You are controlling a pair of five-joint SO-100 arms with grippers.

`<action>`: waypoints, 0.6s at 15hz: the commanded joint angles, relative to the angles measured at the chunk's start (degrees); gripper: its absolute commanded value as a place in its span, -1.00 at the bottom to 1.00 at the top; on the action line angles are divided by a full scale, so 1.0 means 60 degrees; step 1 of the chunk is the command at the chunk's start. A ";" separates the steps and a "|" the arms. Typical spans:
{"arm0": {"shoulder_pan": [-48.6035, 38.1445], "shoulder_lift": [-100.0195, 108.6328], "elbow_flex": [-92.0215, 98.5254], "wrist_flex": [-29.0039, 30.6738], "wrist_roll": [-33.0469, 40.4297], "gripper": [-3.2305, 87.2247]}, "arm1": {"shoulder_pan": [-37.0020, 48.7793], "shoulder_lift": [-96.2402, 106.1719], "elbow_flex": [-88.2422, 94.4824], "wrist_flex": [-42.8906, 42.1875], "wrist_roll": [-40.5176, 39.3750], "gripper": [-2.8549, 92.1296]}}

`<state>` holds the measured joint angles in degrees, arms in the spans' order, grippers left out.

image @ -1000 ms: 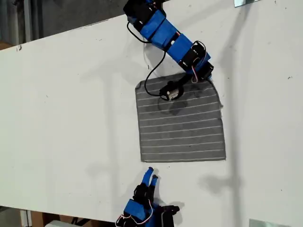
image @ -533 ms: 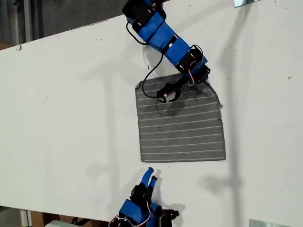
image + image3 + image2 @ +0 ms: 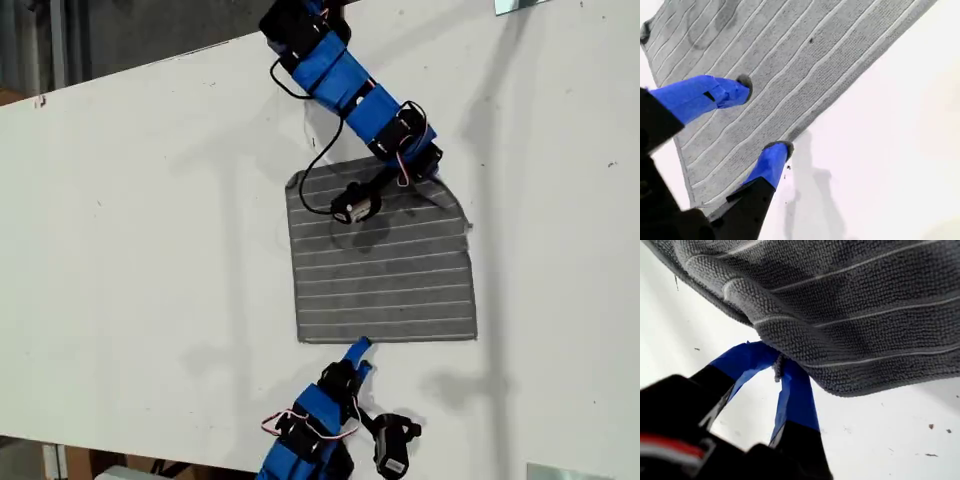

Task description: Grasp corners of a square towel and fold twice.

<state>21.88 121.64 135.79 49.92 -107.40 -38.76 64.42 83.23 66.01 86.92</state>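
Observation:
The grey striped towel (image 3: 385,275) lies flat on the white table (image 3: 150,250), right of centre in the exterior view. My first gripper (image 3: 424,170) comes in from the far side and is shut on the towel's far corner at the exterior view's right. In the first wrist view its blue fingers (image 3: 795,390) pinch the lifted towel (image 3: 855,300) edge. My second gripper (image 3: 358,347) is open at the towel's near edge; one of its fingertips (image 3: 742,86) hovers over the towel (image 3: 790,60), while the other sits at the hem.
The first arm's wrist camera (image 3: 356,203) and black cable hang over the towel's far part. Metal pieces sit at the exterior view's top right (image 3: 520,5) and bottom right (image 3: 560,472). The table's far edge runs diagonally at the upper left.
My second gripper has moved toward the exterior view's right and forward to the towel's near edge. My first gripper has drawn back slightly with the far corner.

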 commanded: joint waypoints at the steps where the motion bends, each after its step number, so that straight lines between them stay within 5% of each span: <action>1: 0.0645 -0.1831 -0.1860 -0.0190 -0.0366 -0.44 | 0.0103 0.0103 -0.0601 -0.0015 -0.0103 -0.94; 9: 0.2358 -0.5874 -0.4995 -0.0557 -0.2007 -0.44 | 0.0073 0.0073 -0.0586 -0.0015 -0.0059 -0.94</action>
<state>34.10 87.28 109.78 47.90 -117.25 -38.50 64.07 83.23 66.01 86.92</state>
